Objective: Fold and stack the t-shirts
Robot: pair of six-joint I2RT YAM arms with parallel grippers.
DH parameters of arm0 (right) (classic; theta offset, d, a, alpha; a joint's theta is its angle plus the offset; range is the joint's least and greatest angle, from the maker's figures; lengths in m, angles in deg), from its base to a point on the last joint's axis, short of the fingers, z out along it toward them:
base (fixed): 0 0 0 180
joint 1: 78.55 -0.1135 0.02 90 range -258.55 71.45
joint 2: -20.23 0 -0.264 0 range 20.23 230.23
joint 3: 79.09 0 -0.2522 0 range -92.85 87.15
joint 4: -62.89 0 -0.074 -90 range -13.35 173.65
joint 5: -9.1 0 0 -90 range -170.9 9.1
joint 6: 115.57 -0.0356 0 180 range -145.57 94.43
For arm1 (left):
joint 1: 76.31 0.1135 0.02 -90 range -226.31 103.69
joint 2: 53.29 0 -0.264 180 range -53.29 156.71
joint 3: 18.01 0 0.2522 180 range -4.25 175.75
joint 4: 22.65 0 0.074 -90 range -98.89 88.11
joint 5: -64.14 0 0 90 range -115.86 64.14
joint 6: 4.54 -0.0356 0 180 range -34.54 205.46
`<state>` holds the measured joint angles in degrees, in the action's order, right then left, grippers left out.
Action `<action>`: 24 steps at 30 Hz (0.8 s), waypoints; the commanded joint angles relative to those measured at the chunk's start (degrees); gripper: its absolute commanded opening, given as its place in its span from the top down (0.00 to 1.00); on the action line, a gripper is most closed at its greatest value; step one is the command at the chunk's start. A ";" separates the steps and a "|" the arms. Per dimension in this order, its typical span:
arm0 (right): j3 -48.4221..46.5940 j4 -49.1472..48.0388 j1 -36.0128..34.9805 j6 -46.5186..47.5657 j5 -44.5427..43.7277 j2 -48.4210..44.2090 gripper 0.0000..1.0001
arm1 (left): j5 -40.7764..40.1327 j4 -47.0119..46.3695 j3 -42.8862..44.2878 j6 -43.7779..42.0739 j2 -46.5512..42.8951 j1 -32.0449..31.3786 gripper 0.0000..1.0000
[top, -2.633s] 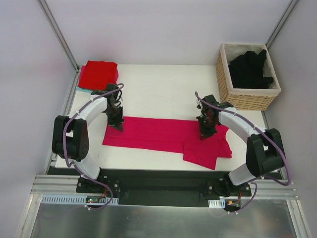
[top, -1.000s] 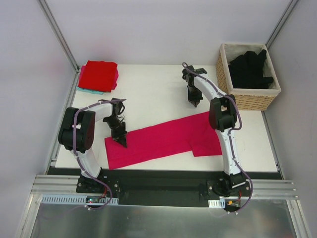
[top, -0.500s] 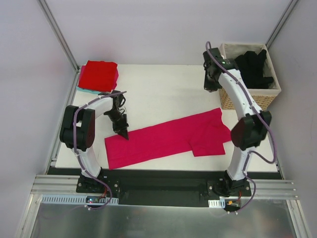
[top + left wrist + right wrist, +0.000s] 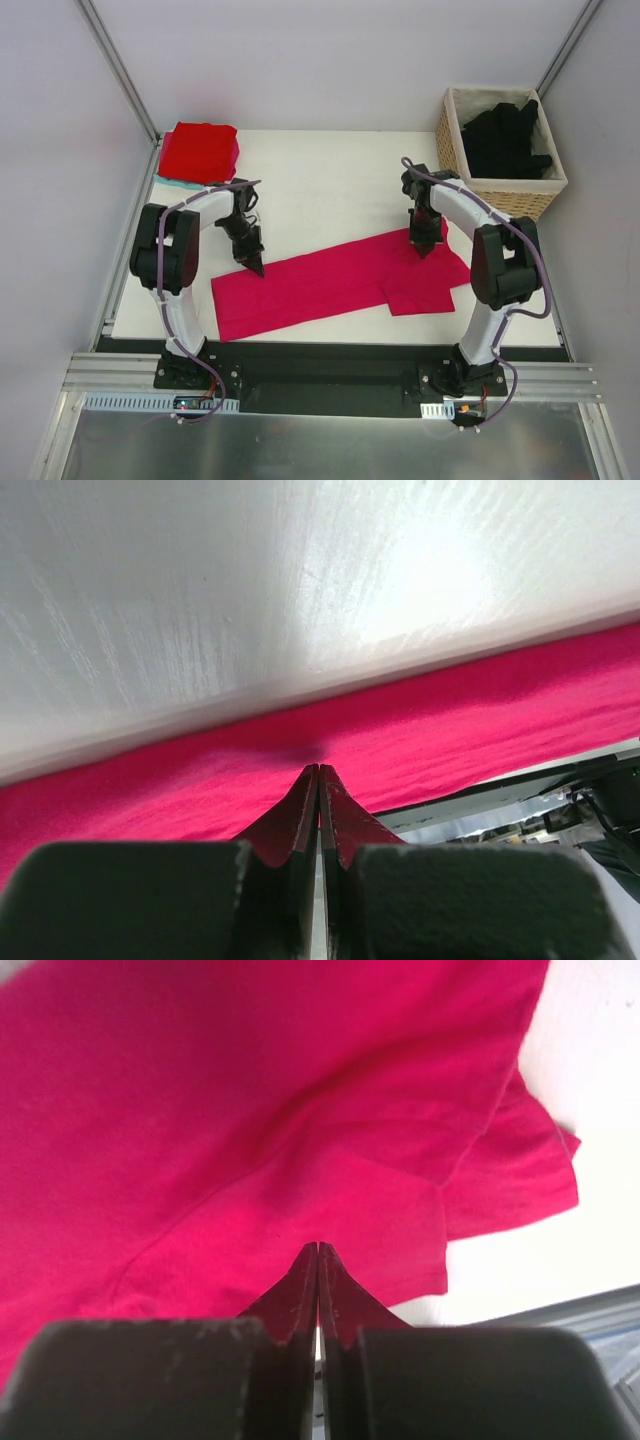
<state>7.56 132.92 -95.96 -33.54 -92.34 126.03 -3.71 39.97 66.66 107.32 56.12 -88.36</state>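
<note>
At the far left corner of the worktop (image 4: 330, 190), the overhead view shows a folded red t-shirt (image 4: 200, 150) lying on a teal item (image 4: 178, 184); neither wrist camera shows these. Nearer the arms, the left pincer (image 4: 257, 268) points down at the far-left edge of the magenta t-shirt (image 4: 330, 280), which lies spread in a long slanted band across the middle of the worktop. The left wrist view adds that the pincer (image 4: 318, 780) is closed, tips pressed together, just over the shirt's edge (image 4: 450, 720), with bare worktop (image 4: 250, 580) beyond. Whether the tips touch the cloth I cannot tell.

The right pincer (image 4: 421, 250) hangs over the shirt's right end. The right wrist view shows it (image 4: 318, 1255) closed too, tip to tip, above the magenta cloth (image 4: 250, 1110), with a rumpled sleeve (image 4: 520, 1160) lying against the white worktop (image 4: 600, 1110). At the far right corner, only the overhead view shows the wicker basket (image 4: 500, 195) holding black t-shirts (image 4: 505, 135).
</note>
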 commanded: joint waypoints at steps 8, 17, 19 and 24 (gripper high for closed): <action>1.98 -7.66 -0.43 -3.02 2.13 7.14 0.99 | -2.81 -2.53 -1.12 0.19 0.46 -0.51 1.00; -2.58 -5.56 -0.26 -1.35 3.09 9.95 0.99 | -3.78 -9.84 -4.73 4.23 0.98 -0.51 1.00; -3.11 -5.12 -0.17 -1.00 2.74 10.48 0.99 | -3.43 -10.10 -5.17 4.50 1.51 -0.51 1.00; -9.15 -3.46 0.62 0.40 2.48 13.55 0.99 | -2.20 -10.01 -7.97 4.50 0.64 -0.51 1.00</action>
<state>4.45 130.04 -95.87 -34.00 -90.70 136.19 -3.29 34.05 62.75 111.39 56.49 -88.32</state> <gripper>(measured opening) 0.012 0.003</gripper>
